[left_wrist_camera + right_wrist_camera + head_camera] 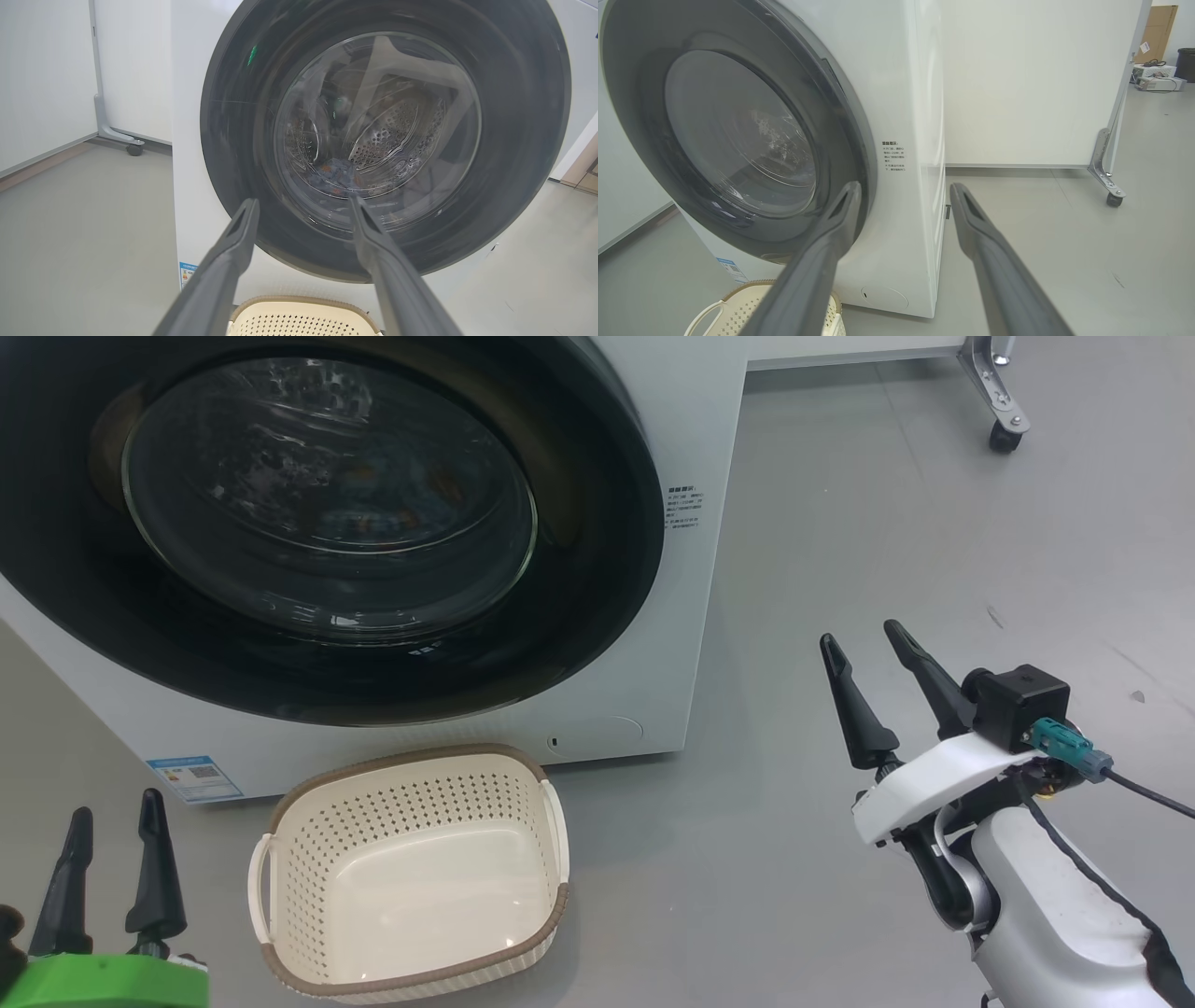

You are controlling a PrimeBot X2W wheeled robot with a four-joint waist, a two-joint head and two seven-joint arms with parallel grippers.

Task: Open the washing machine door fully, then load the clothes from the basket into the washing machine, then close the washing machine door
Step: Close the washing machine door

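Note:
The washing machine (695,448) stands in front of me with its washing machine door (597,532) shut flat against the front. Through the glass in the left wrist view, the clothes (338,173) lie low in the drum, light blue with orange specks. The basket (411,761) sits on the floor below the door with nothing in it. My left gripper (117,807) is open at the basket's left, fingers pointing at the door (233,116). My right gripper (859,635) is open over bare floor, right of the machine's corner (924,140).
A white partition on a castor (1004,429) stands behind the machine at the right, and another castor (134,149) shows at the left. Grey floor (887,523) spreads to the right of the machine. A cardboard box (1157,28) and gear sit far off.

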